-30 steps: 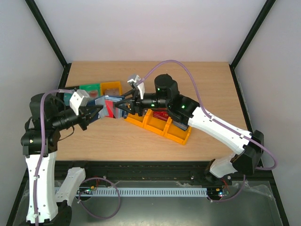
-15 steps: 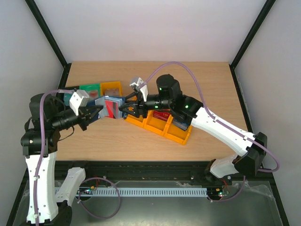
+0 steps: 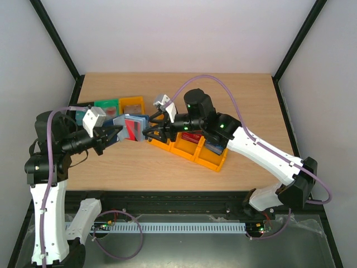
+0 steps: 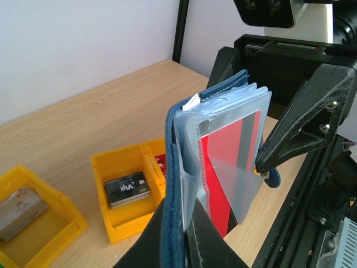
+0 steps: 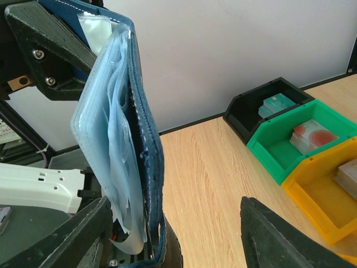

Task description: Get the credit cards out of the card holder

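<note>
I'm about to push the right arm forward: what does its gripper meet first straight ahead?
The card holder, held upright by the left gripper. It stands between the open fingers of the right gripper, so contact would likely come quickly.

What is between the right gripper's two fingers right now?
The card holder, held upright by the left gripper, stands between the open right gripper's fingers, nearer one of them. The right wrist view shows it.

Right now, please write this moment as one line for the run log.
left gripper: shut on card holder, held upright | right gripper: open, holder between fingers | red card: not yet out
</note>
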Tool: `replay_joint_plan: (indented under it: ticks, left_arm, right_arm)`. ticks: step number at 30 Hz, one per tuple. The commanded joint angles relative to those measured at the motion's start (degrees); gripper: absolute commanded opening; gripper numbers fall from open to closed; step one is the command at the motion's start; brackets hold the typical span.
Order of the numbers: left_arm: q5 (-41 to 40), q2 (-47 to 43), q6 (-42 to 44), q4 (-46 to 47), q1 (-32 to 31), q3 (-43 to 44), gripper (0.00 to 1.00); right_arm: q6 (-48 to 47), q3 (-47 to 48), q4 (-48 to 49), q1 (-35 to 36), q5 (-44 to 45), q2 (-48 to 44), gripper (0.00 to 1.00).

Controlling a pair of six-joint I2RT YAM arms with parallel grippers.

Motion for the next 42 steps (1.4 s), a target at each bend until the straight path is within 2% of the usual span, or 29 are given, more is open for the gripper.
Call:
replay_joint_plan:
  ticks: [1,7,11,14,16,20,22,24,26,28,31,34,35,38,39,42]
  left_arm:
    - [1.9,-0.1,-0.1,0.3,0.6,1.0,0.02]
    - [0.8,-0.2,-0.1,0.5,0.6,-0.1,0.02]
    - [1.4,-0.3,-0.3,0.5,0.7,-0.2,0.02]
    - [1.2,-0.3,-0.3,0.7,0.7,-0.3,0.02]
    - [1.0,-0.3,-0.4,0.8,0.7,-0.3,0.02]
    - [0.9,-0.4,-0.8,1.0,0.7,-0.7,0.02]
    - [-1.0,-0.7,-2.4,2.2,0.8,-1.3,0.03]
    - [-6.1,-1.0,-5.5,5.3,1.1,-2.4,0.21]
    - [-13.6,-1.2,-7.7,7.4,1.3,-3.9,0.35]
    - [-21.9,-1.3,-8.9,9.2,1.3,-5.5,0.45]
    - [-33.1,-1.5,-9.7,11.4,1.4,-7.4,0.50]
    - [-39.3,-1.5,-9.8,12.6,1.5,-7.9,0.53]
    - [-39.7,-1.5,-9.2,12.7,1.6,-7.7,0.53]
    - [-36.5,-1.1,-7.0,11.5,1.6,-6.4,0.53]
    - [-33.5,-1.0,-6.2,10.6,1.6,-5.7,0.52]
    - [-16.5,-0.4,-5.1,7.3,1.6,-3.6,0.42]
  right_arm:
    - [-0.7,2.0,-0.5,-0.3,1.0,-0.4,0.61]
    - [4.1,1.9,6.1,0.1,-5.9,0.8,0.66]
    - [6.9,2.1,9.6,0.5,-6.8,1.9,0.62]
    - [8.1,2.8,10.1,0.9,-6.8,3.4,0.53]
    - [8.6,3.0,10.1,1.1,-6.6,4.0,0.43]
    - [9.6,3.0,10.3,1.1,-4.7,4.2,0.02]
    - [9.9,2.8,10.2,1.1,-3.7,4.0,0.02]
    - [10.4,2.7,9.4,1.0,-1.9,3.8,0.01]
    - [10.8,3.0,7.8,1.0,1.0,3.7,0.02]
    - [11.5,3.3,5.6,1.0,4.6,3.5,0.02]
    - [13.3,4.2,1.3,1.0,12.1,3.5,0.02]
    - [16.0,5.0,-4.3,1.3,22.4,4.3,0.02]
    - [17.0,5.7,-6.6,1.9,29.1,4.9,0.02]
    - [17.7,9.0,-13.9,3.4,41.6,8.7,0.01]
    - [17.6,10.2,-15.7,3.9,44.6,10.2,0.02]
    - [16.9,15.3,-19.8,6.3,52.2,14.4,0.02]
